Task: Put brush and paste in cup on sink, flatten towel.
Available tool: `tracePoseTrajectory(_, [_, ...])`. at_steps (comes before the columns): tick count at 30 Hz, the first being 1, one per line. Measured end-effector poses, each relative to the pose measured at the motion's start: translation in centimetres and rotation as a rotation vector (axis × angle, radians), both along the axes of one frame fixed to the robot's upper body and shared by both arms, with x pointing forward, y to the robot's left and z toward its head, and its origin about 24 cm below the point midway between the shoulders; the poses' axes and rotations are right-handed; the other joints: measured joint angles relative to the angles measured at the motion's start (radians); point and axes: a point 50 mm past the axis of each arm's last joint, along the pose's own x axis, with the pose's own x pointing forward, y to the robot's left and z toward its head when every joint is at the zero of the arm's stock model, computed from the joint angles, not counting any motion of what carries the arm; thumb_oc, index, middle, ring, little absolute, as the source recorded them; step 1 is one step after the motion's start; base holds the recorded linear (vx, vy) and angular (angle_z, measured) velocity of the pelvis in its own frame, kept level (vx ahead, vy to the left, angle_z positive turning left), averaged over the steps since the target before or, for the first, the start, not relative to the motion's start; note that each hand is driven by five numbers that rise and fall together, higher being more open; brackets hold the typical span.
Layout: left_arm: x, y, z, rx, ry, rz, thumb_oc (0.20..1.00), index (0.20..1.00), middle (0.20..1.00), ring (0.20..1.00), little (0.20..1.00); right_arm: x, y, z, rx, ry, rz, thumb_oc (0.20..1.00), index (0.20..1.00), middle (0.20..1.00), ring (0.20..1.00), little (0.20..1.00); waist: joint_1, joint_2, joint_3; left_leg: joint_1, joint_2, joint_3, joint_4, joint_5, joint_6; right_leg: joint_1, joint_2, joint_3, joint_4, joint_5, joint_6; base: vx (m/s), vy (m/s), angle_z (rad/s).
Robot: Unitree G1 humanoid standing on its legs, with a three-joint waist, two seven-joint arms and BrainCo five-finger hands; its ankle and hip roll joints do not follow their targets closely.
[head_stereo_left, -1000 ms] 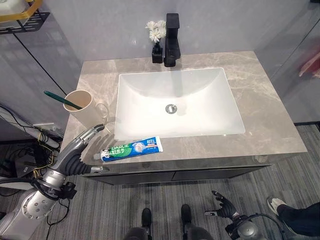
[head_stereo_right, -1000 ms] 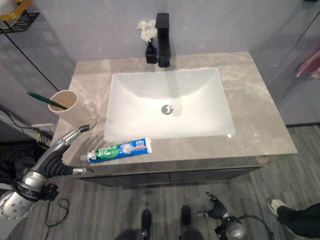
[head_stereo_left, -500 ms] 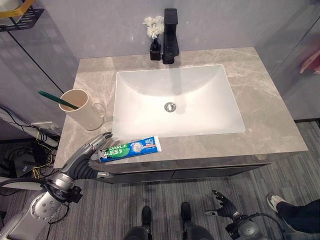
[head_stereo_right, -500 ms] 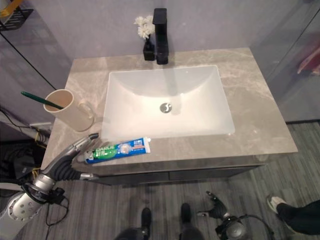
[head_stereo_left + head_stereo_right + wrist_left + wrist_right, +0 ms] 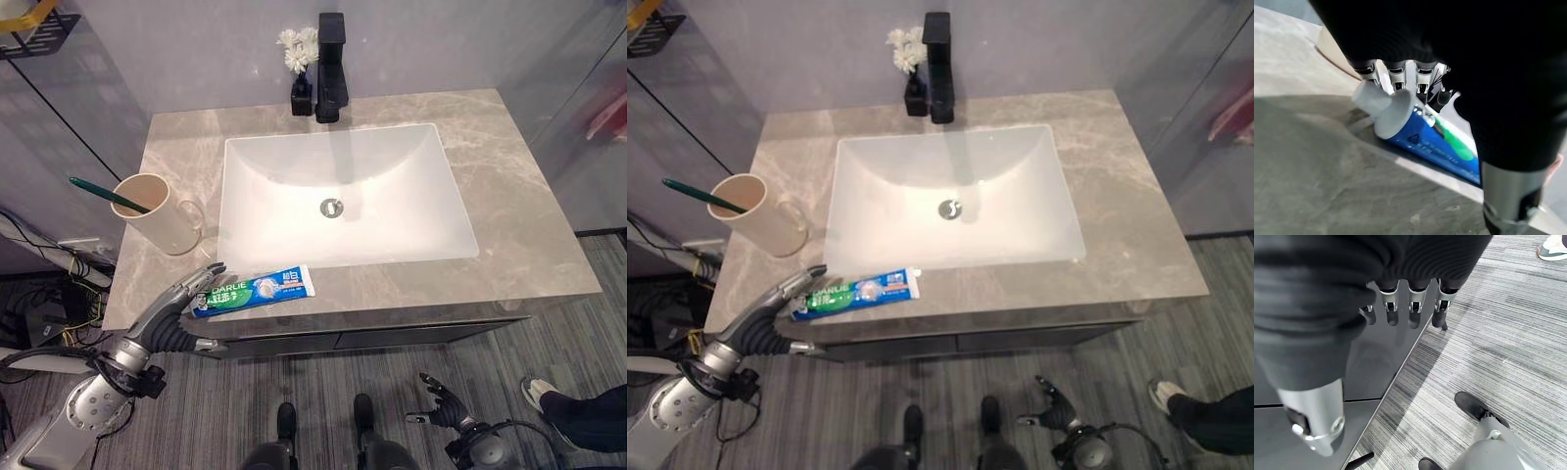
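Left hand (image 5: 184, 298) now down at the cap end of the toothpaste (image 5: 254, 290), away from the cup (image 5: 157, 213) just beyond its fingertips. Fingers straight over the cap, not yet closed. Toothbrush (image 5: 109, 196) already in the cup; paste next. Right hand (image 5: 437, 411) low, fingers relaxed.

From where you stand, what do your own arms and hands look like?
Both arms are silver-grey metal tubes. The left hand has slim silver fingers with dark tips, and a dark ribbed cover wraps its palm and thumb base like a bellows. The right hand, down by the floor, is built the same; its wrist view shows the silver fingers in a row beside the dark cover, with a polished silver thumb set apart.
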Motion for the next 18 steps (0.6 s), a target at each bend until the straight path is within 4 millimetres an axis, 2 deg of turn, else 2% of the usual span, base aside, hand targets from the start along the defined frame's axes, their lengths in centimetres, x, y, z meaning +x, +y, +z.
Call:
tracePoseTrajectory(11, [0.3, -0.1, -0.13, -0.024, -0.02, 0.018, 1.0, 1.0, 1.0, 1.0, 1.0, 0.18, -0.3, 0.23, -0.012, -0.01, 0.001, 1.0, 1.0, 1.0, 1.0, 1.0, -0.003, 0.0, -0.001, -0.022, 0.001, 0.001, 0.0, 0.002, -0.003, -0.023, 0.001, 0.001, -0.004, 0.004, -0.003, -0.01, -0.002, 0.0])
tracePoseTrajectory(12, [0.29, -0.1, -0.13, -0.026, -0.022, 0.02, 0.956, 0.956, 0.956, 0.956, 0.956, 0.18, -0.38, 0.25, -0.016, -0.012, -0.002, 1.0, 1.0, 1.0, 1.0, 1.0, -0.003, 0.0, -0.001, -0.022, 0.001, 0.001, 0.0, 0.002, -0.003, -0.023, 0.001, 0.001, -0.004, 0.004, -0.003, 0.0, 0.0, 0.0])
tracePoseTrajectory(18, [0.29, -0.19, -0.21, -0.042, -0.032, 0.029, 0.909, 0.909, 0.909, 0.909, 0.909, 0.21, -0.49, 0.31, -0.023, -0.018, -0.008, 1.0, 1.0, 1.0, 1.0, 1.0, -0.003, 0.0, -0.001, -0.027, 0.002, 0.001, 0.0, 0.002, -0.003, -0.031, 0.001, 0.001, -0.007, 0.003, -0.003, 0.0, 0.0, 0.0])
